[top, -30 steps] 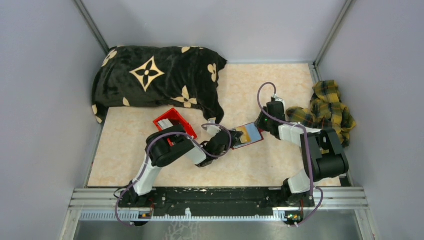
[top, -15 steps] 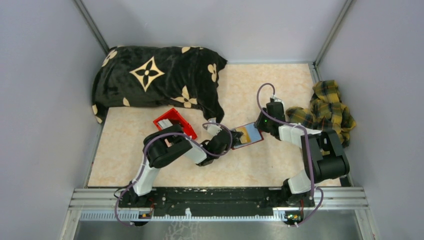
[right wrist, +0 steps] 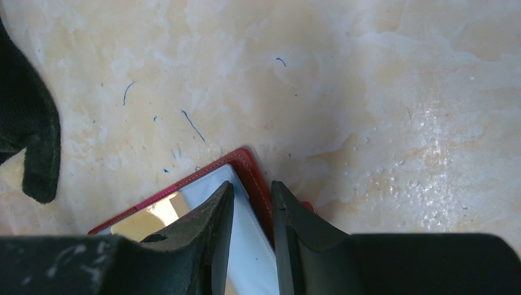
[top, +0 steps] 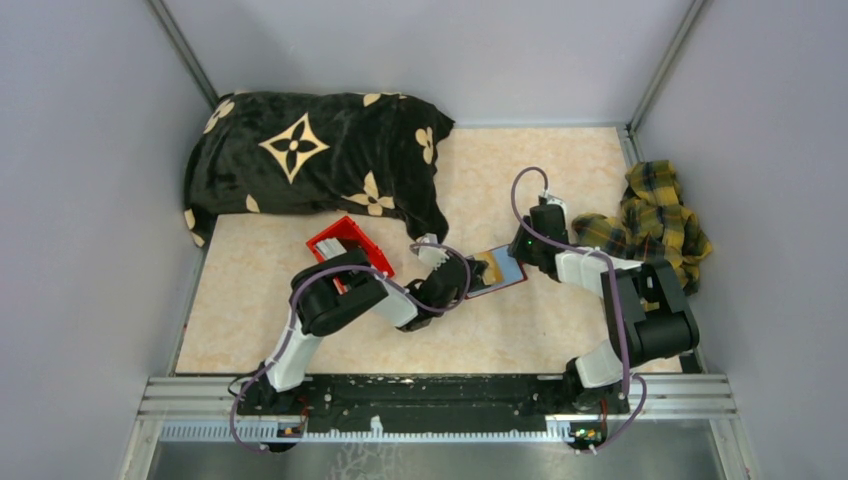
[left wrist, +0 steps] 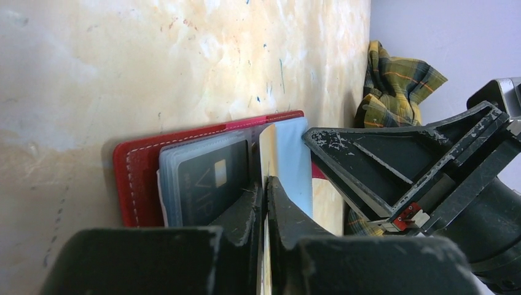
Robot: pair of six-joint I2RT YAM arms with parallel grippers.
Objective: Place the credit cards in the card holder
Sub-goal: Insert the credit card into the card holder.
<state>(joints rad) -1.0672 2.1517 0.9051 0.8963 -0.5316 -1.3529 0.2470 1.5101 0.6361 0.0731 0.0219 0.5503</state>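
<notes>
**A:** Fig. 1. Where is the holder [left wrist: 138, 178]?
**B:** Open on the table [top: 560, 170], between both grippers. Its clear sleeves [left wrist: 175, 178] contain a dark card [left wrist: 209, 187].
**A:** Left gripper [left wrist: 265, 206]?
**B:** Fingers almost together, pinching a pale card [left wrist: 266, 147] on edge against the blue-grey lining [left wrist: 292, 160].
**A:** Right gripper [right wrist: 249, 206]?
**B:** Fingers astride the holder's red edge, not clamped on it.
**A:** The bin [top: 352, 224]?
**B:** Red, just beside the left arm [top: 335, 300]. Pale cards [top: 340, 240] lie inside.
</notes>
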